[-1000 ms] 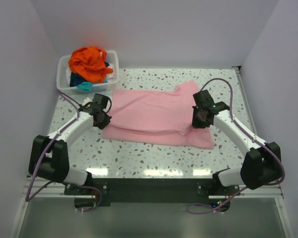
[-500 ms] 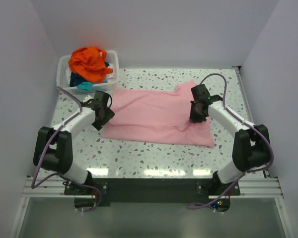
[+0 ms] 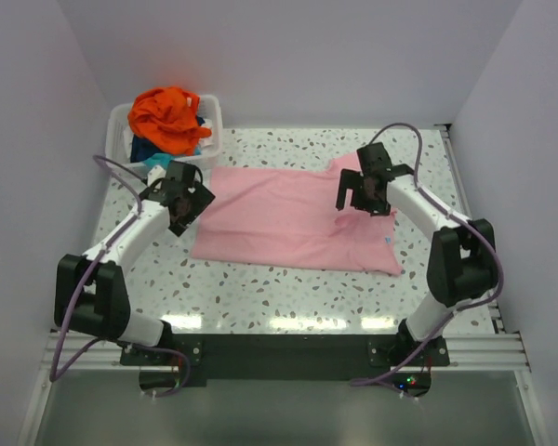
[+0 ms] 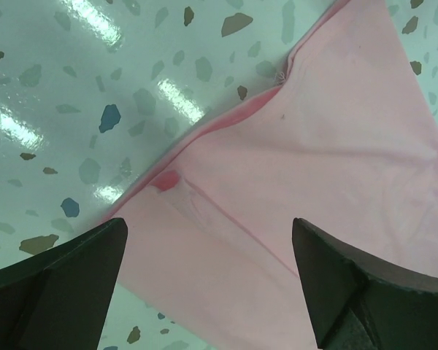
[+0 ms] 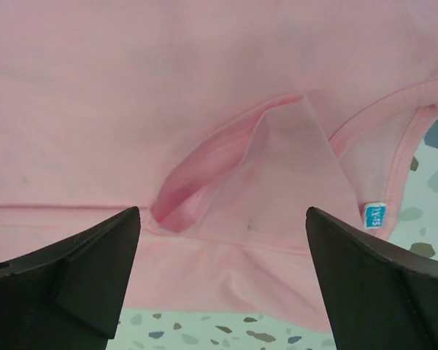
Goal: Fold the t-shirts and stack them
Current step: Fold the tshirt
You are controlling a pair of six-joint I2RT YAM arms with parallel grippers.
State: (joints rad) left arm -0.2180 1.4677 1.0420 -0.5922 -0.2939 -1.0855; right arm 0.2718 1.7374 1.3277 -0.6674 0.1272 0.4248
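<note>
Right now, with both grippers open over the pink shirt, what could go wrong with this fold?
1. A loose flap puckers up beside the collar under the right gripper; folding the pink t-shirt again could press in a crease.
2. At the left gripper, the under layer peeks past the top edge, so the layers look misaligned and the fold may end up skewed.
</note>
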